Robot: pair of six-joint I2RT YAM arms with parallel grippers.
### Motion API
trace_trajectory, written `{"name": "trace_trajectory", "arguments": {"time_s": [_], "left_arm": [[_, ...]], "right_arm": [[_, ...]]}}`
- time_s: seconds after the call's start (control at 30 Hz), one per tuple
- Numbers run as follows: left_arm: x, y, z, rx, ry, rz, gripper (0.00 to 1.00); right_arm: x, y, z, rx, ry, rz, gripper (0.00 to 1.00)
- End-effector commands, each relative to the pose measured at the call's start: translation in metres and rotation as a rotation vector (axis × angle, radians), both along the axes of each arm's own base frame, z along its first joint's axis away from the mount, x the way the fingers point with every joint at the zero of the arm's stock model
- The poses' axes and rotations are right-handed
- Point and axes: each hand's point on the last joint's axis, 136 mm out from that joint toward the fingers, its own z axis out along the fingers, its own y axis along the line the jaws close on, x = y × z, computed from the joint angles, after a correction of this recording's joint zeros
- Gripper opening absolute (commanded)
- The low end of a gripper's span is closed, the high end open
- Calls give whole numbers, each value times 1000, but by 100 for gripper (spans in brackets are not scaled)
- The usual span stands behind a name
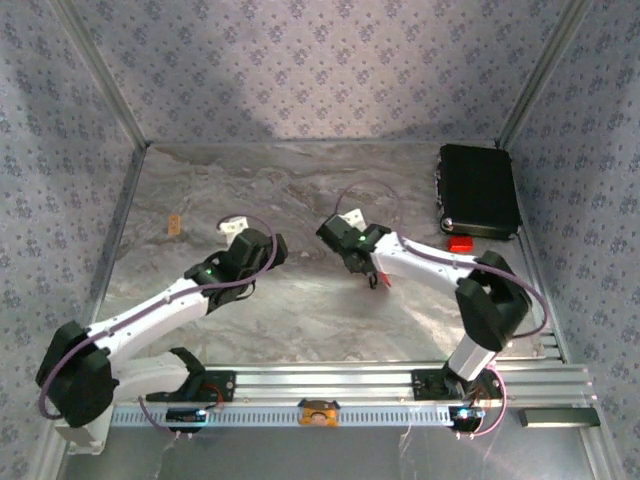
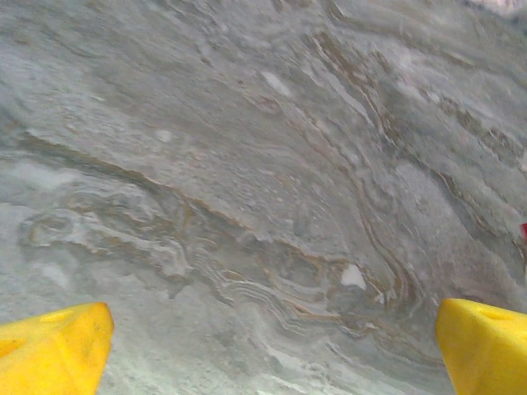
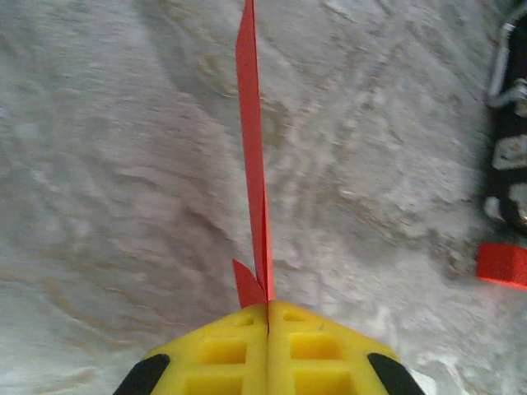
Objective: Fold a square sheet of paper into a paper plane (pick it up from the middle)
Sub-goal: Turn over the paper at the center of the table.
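1. Nearest the camera, at the bottom centre of the right wrist view, the two yellow plastic fingers of the right gripper (image 3: pixel 268 306) are pressed together and clamped on the thin, bright red folded paper (image 3: pixel 254 164). The paper is seen from its edge and runs from the jaws up to the top edge of the frame. A small red flap sticks out to the left just above the fingertips.
2. In the top view this gripper is near the centre, a little to the right, over the grey marbled table (image 1: pixel 300 190). A small red sliver of the paper shows just beside it. I cannot tell if the paper touches the table.
3. In the left wrist view the yellow fingers (image 2: pixel 58 350) of the left gripper (image 2: pixel 272 329) sit in the two lower corners, wide apart, with nothing between them.
4. I judge the red paper to be very light. It is probably limp away from the creases and stiffer along the folds, and it is easy to crush or tear. It may slip between smooth pads. The best hold is in the middle, on the centre fold, not on the tip.
5. The black hard case with metal latches (image 1: pixel 479 190), at the upper right of the top view, looks closed, so its contents are hidden. A small chunky red block (image 1: pixel 460 244) lies on the table, outside the case and just beside its lower edge.
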Motion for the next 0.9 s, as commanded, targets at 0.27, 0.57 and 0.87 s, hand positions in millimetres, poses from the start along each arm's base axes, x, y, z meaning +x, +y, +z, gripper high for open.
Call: {"name": "trace_trajectory", "arguments": {"time_s": [0.27, 0.57, 0.87], "left_arm": [[-10, 28, 7, -44, -18, 52, 100], [-8, 3, 5, -93, 0, -77, 100], [4, -43, -16, -100, 138, -232, 91]], "right_arm": [[-15, 86, -27, 247, 239, 134, 11], [-23, 120, -17, 614, 438, 187, 25], [-14, 66, -11, 970, 489, 65, 44]]}}
